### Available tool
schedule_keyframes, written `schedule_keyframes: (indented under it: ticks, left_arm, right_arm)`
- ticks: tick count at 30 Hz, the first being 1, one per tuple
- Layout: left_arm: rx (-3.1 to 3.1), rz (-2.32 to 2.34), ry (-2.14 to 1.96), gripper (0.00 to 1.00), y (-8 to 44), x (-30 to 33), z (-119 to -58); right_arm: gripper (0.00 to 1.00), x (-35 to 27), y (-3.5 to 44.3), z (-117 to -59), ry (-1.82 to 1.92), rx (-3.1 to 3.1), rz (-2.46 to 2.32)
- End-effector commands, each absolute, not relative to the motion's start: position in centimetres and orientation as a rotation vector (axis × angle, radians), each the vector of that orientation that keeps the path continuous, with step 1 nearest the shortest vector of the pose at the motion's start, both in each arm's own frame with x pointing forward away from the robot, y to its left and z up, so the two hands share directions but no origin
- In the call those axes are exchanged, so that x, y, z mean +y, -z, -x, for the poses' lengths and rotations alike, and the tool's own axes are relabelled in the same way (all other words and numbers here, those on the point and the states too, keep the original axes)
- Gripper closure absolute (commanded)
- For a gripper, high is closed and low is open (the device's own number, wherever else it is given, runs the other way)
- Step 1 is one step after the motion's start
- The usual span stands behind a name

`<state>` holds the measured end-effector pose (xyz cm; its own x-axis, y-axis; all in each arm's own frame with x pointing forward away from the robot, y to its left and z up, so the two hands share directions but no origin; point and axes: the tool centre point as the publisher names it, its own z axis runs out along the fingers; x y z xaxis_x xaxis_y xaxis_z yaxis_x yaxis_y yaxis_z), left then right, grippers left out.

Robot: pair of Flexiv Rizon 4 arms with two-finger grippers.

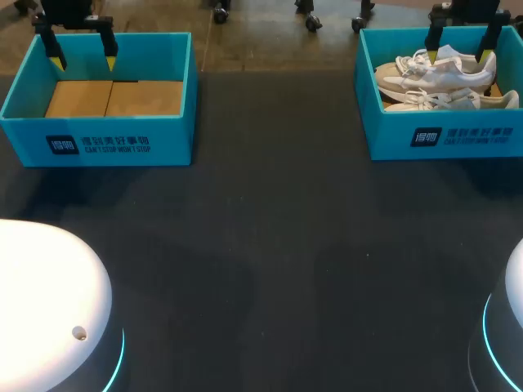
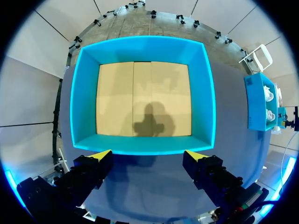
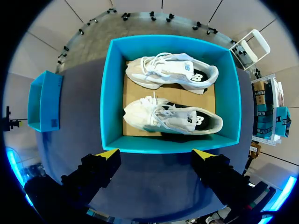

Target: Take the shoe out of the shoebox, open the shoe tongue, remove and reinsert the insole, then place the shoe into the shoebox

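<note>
- Step: the very 1st one, shoe out of the box. Judging by how things lie, nothing is lifted yet.
- Both white shoes lie in the shoebox (image 1: 392,139) at abt 1 o'clock on the table (image 1: 270,245) in the head view.
- My right gripper (image 3: 155,153) hangs above that box. Its fingers are spread wide and released, w/ nothing between them.
- My left gripper (image 2: 147,153) hangs over the empty box (image 2: 142,145) at abt 11 o'clock. It's also released and holds nothing. Only a bare cardboard floor lies ahead of it.
- The near shoe (image 3: 173,119) lies just ahead of my right fingers, by the box's near wall. The far shoe (image 3: 173,70) lies beyond it, by the far wall.
- Both shoes sit sole down w/ openings up, side by side. I can't tell if they touch.
- Long axis in the head view: both run 9–3 o'clock, toes to 9 and heels to 3, roughly parallel to the box's front wall.
- Next move, my guess: drop the right gripper straight down into the box onto the near shoe.
- My fingers are spread along the same 9–3 line as the shoe. So I'd prob. need a quarter turn of the wrist to pinch across its width, or I could go for the heel collar.
- Either way I must stay clear of the box walls and the far shoe.
</note>
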<state>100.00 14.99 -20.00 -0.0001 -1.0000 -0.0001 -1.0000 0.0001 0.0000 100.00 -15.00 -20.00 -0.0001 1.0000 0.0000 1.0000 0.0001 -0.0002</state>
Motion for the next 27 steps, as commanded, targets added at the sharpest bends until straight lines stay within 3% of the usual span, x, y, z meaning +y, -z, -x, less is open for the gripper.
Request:
schedule_keyframes:
  ticks: [1, 8, 27]
  left_arm:
    - [2.222, 2.221, 0.0, 0.0, 20.0, 15.0, -100.0]
    - [2.222, 2.221, 0.0, 0.0, 20.0, 15.0, -100.0]
    - [2.222, 2.221, 0.0, 0.0, 20.0, 15.0, -100.0]
  right_arm:
    - [0.0, -15.0, 20.0, -100.0, 0.0, -2.222, 2.221]
    - [0.0, -15.0, 20.0, -100.0, 0.0, -2.222, 2.221]
    - [0.0, -24.1, 24.1, -102.8, -0.02, -2.202, 2.397]
